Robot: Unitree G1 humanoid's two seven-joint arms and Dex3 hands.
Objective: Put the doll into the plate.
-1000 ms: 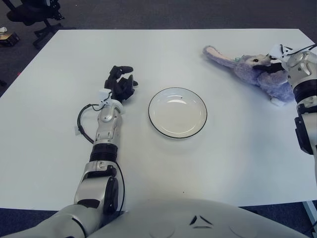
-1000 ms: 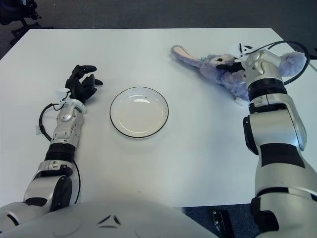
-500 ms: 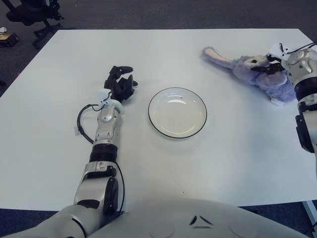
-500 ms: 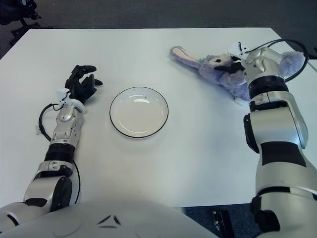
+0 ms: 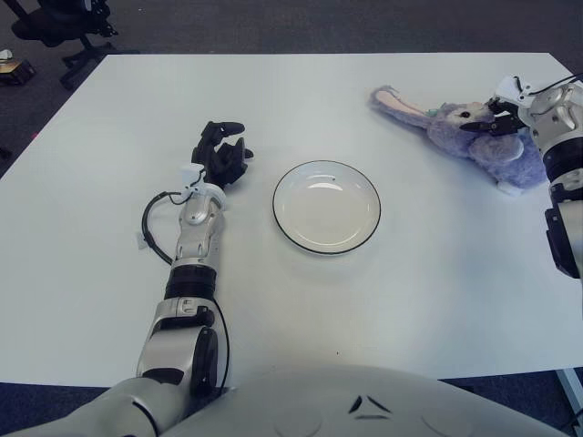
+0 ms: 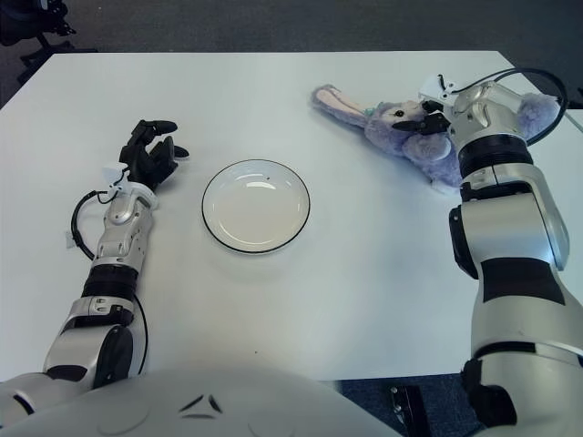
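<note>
The doll (image 6: 393,125) is a purple plush rabbit with a long pink-lined ear, lying at the table's far right. My right hand (image 6: 426,122) comes in from the right edge, its black fingers spread at the doll's head. The doll's rear part is hidden behind my right wrist. The white plate (image 5: 310,223) with a dark rim sits in the middle of the table with nothing in it, well to the left of the doll. My left hand (image 5: 221,155) shows just left of the plate, fingers relaxed and holding nothing.
The white table (image 5: 109,273) carries only the plate and the doll. A black cable (image 5: 148,228) loops beside my left forearm. Dark floor and an office chair base (image 5: 64,32) lie beyond the far left corner.
My right hand has shifted slightly, while the doll has stayed in about the same place. The left arm and plate have not moved.
</note>
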